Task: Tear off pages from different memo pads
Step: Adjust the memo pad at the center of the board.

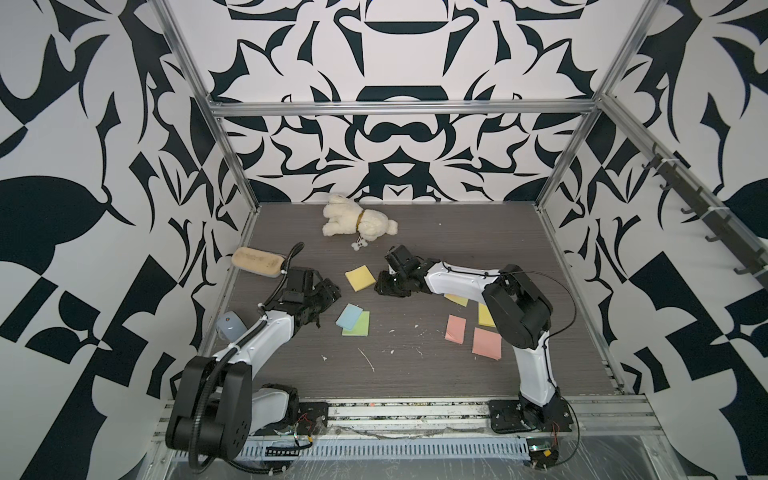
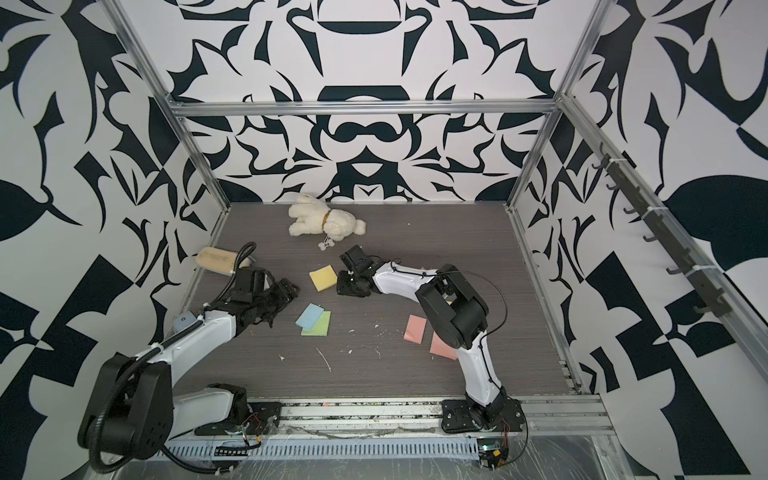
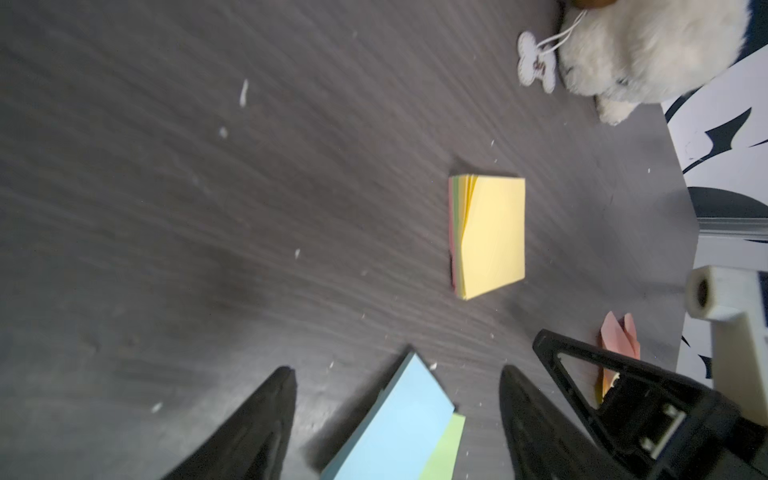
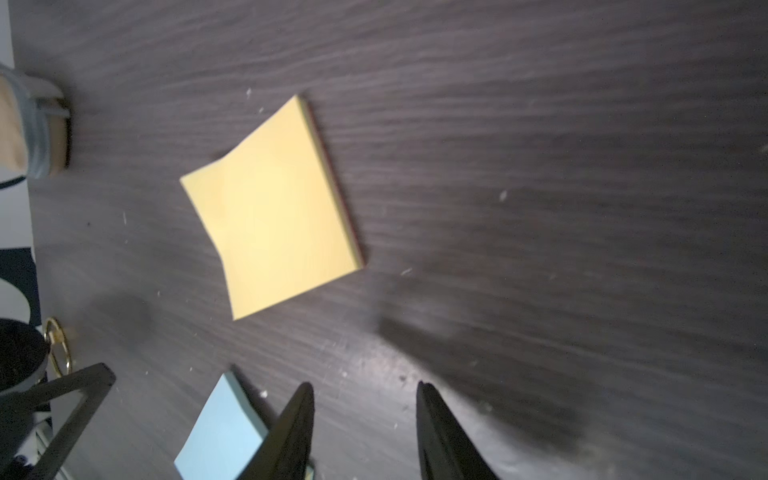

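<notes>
A yellow-topped memo pad [image 1: 360,277] [image 2: 323,278] [image 3: 490,237] [image 4: 274,208] lies mid-table with one corner of its top sheet curled up. Nearer the front, a blue memo pad [image 1: 349,316] [image 3: 399,424] [image 4: 220,432] overlaps a green square [image 1: 358,326] [image 3: 444,453]. My left gripper [image 1: 328,305] [image 3: 397,374] is open just left of the blue pad; the pad's corner lies in the gap, clear of both fingers. My right gripper [image 1: 380,284] [image 4: 365,386] is open over bare table, just right of the yellow pad. Loose pages lie at the right: pink [image 1: 456,328], pink [image 1: 487,344], yellow [image 1: 456,299].
A white plush dog [image 1: 357,222] lies at the back. A tan oblong block [image 1: 257,259] sits at the left edge, and a blue-grey round object [image 1: 230,326] lies beside the left arm. Small white paper scraps [image 1: 368,359] dot the front. Metal frame posts bound the table.
</notes>
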